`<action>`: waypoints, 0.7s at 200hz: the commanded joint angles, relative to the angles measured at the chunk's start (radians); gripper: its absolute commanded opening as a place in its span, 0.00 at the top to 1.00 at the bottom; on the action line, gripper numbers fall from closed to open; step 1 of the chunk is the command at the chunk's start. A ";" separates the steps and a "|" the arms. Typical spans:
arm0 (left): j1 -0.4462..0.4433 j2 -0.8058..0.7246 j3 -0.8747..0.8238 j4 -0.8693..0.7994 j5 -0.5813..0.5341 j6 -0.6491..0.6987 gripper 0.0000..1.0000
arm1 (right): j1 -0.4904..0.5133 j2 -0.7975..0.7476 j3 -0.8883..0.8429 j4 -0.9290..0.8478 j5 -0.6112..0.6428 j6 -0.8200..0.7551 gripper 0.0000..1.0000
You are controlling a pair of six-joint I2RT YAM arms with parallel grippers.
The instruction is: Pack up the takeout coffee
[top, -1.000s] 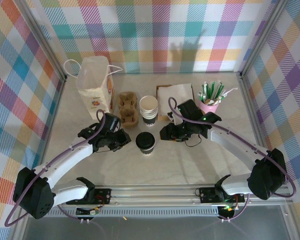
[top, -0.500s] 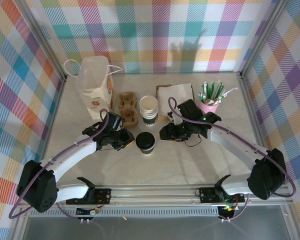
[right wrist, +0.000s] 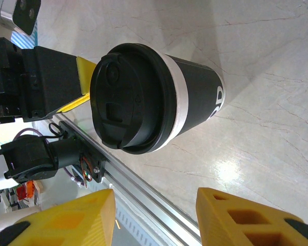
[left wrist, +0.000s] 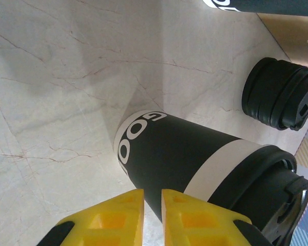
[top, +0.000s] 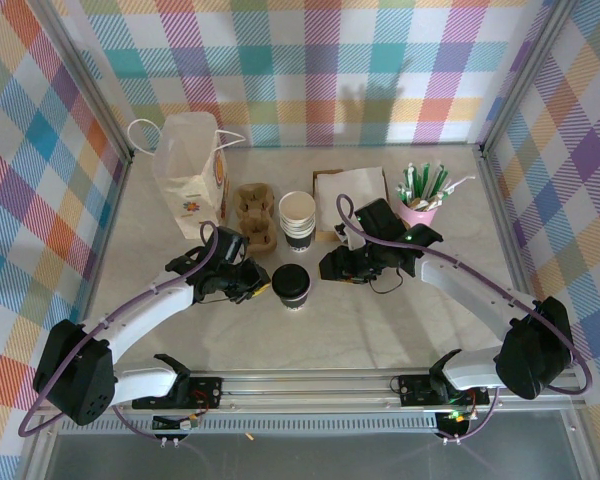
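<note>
Usefully, left wrist view catches stacked lids (left wrist: 282, 100) near takeout coffee (left wrist: 195, 164).

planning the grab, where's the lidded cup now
In the top view the lidded cup stands upright mid-table, on the arms' side of the lidless cup stack, between the left pincer and the right pincer.

overhead view from behind; both wrist views close on the takeout coffee (left wrist: 185, 164)

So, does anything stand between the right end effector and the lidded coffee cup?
Nothing visible does. The right end effector is open and faces the lidded coffee cup across the tabletop. The left end effector sits on the cup's far side.
</note>
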 commanded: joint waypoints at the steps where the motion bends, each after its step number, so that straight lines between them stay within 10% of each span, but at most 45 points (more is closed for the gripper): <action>1: 0.010 -0.016 -0.013 0.030 0.026 -0.022 0.83 | 0.002 -0.008 0.023 -0.019 -0.016 -0.015 0.54; 140: 0.010 -0.092 0.024 -0.071 -0.054 0.037 0.74 | 0.003 0.145 0.121 -0.055 0.023 -0.100 0.56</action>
